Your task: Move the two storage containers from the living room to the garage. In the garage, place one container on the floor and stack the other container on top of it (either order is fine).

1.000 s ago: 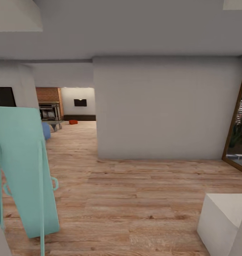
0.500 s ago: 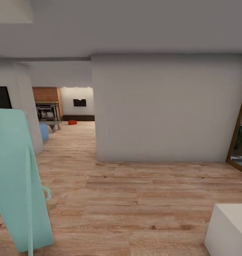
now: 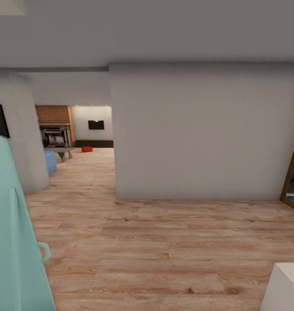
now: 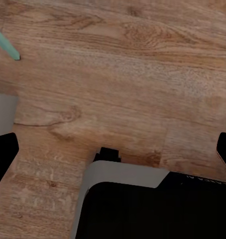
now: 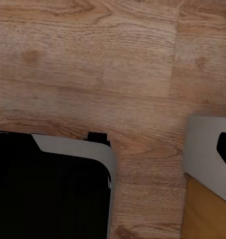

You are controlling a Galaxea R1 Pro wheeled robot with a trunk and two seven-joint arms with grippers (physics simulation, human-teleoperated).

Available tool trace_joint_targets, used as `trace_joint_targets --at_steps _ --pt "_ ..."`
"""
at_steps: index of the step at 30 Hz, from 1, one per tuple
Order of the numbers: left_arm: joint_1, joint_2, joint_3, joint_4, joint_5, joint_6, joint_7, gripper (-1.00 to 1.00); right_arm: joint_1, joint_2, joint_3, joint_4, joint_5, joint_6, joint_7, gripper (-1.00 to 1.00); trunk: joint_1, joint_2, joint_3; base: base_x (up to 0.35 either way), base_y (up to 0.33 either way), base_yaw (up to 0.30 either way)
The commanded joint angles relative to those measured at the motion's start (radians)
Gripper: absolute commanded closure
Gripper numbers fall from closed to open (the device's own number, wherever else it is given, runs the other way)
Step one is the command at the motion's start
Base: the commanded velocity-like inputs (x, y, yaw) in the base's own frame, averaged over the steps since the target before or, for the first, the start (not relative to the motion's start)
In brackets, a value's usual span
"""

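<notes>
Distant orange-red bin (image 3: 87,149) on grainy wood planks (image 3: 164,242); both tools' opening unclear

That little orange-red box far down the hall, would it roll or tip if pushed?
The orange-red container looks low and boxy, resting flat on the wood floor, so it would probably slide rather than roll or tip. It is too distant to judge weight or stiffness.

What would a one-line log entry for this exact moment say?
phase: in transit | floor: light wood plank floor | ahead: small orange-red storage container by red brick fireplace | beside: tall turquoise panel
</notes>
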Motion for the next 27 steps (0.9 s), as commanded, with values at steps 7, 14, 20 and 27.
trace_joint_targets --at_steps 7,14,20,27 --pt "-0.001 0.0 -0.009 0.0 0.007 -0.002 0.003 -1.0 -0.001 0.0 0.004 0.003 0.007 -0.005 -0.002 -1.0 0.001 -0.001 -0.002 0.324 0.0 0.0" --pt "-0.001 0.0 -0.009 0.0 0.007 -0.002 0.004 -1.0 -0.001 -0.002 0.004 0.003 0.007 -0.004 -0.003 -1.0 0.001 -0.001 -0.002 0.324 0.0 0.0" --pt "-0.001 0.0 -0.009 0.0 0.007 -0.003 0.004 -1.0 -0.001 -0.002 0.004 0.003 0.007 -0.003 -0.002 -1.0 0.001 -0.001 -0.002 0.324 0.0 0.0" --pt "-0.001 0.0 -0.009 0.0 0.006 -0.003 0.003 -1.0 -0.001 -0.002 0.005 0.003 0.007 0.0 -0.002 -1.0 0.001 -0.001 -0.002 0.324 0.0 0.0"
